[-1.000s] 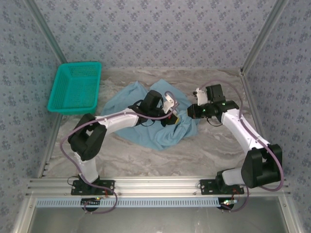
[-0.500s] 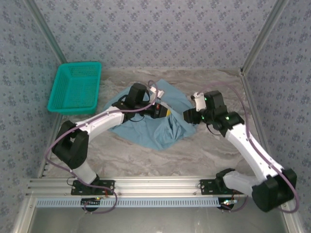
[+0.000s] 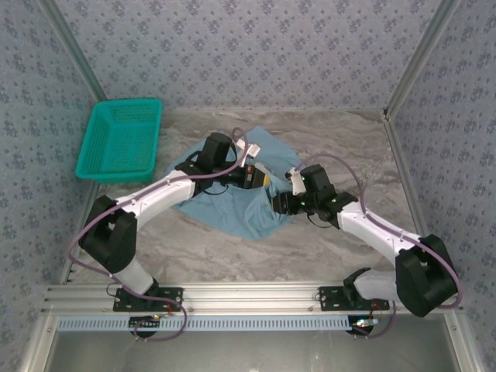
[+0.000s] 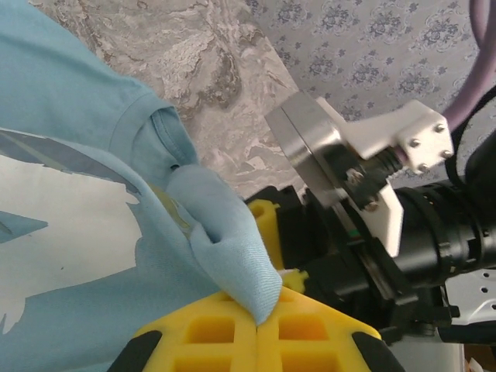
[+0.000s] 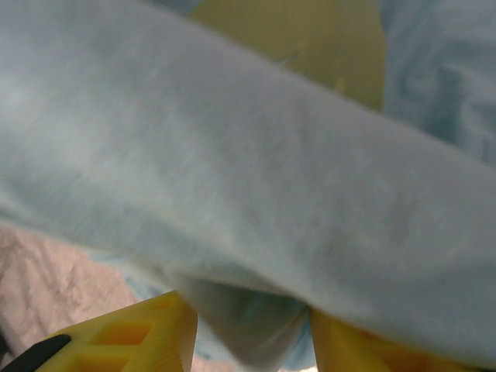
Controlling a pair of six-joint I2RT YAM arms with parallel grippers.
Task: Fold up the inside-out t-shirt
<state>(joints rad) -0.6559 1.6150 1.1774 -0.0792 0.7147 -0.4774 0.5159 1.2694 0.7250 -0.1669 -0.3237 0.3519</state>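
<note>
Centre frame, the inside-out t-shirt (image 3: 229, 215) is soft, matt cloth against the smooth, marble-look table (image 3: 256, 260). Upper left, the teal basket (image 3: 128, 103) is moulded plastic mesh with a slight sheen. Seen from the left wrist, the left gripper (image 4: 258, 329) carries matt yellow plastic fingers (image 4: 318, 310), beside a dull metal block (image 4: 306, 138) at upper right. A ribbed metal rail (image 3: 248, 296) lines the bottom.

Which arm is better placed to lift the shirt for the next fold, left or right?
Left, probably. The left gripper is shut on a pinch of the t-shirt; the right gripper has its jaws apart, with cloth loose between them.
</note>
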